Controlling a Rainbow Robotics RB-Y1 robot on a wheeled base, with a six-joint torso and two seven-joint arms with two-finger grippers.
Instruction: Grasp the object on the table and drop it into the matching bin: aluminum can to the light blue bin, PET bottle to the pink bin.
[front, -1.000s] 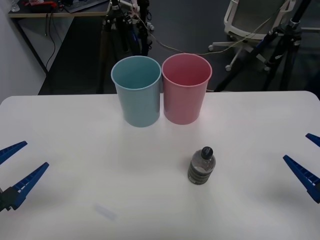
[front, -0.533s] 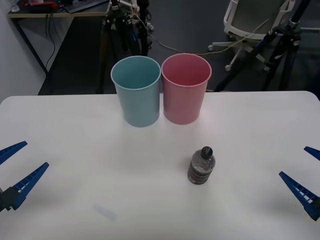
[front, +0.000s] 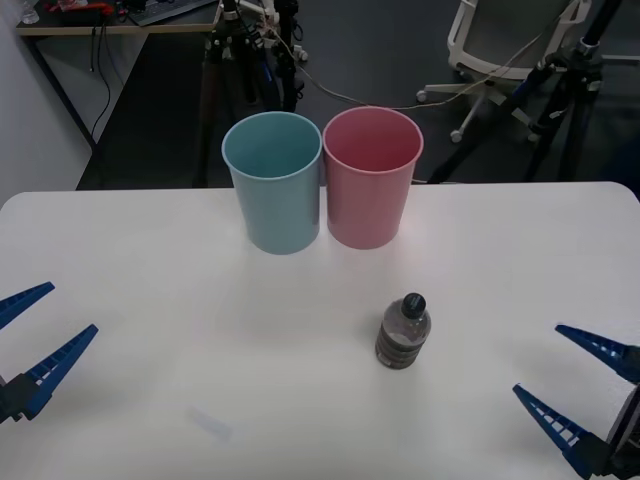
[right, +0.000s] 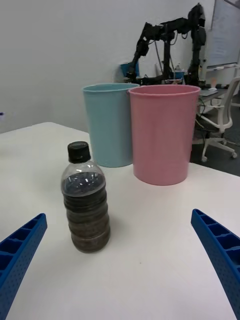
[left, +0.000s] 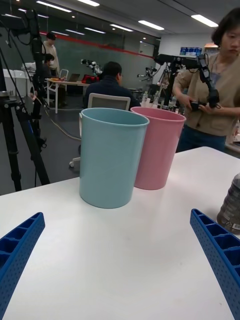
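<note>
The PET bottle (front: 403, 332) stands upright on the white table (front: 150, 260), clear with a dark cap and brownish contents; the right wrist view has this bottle (right: 86, 200) close ahead. Behind it stand the pink bin (front: 372, 177) and the light blue bin (front: 273, 181), side by side and touching. My right gripper (front: 575, 392) is open above the table's right front, a short way right of the bottle. My left gripper (front: 30, 335) is open at the far left edge. The left wrist view has both bins (left: 112, 156) (left: 157, 146) and a sliver of the bottle (left: 231, 204).
Tripods (front: 235, 50) and an office chair (front: 505, 45) stand on the dark floor behind the table. A faint mark (front: 212, 423) lies on the tabletop at front left.
My right gripper has moved inward and toward the front of the table, closer to the bottle. The left gripper, the bottle and both bins have stayed put.
</note>
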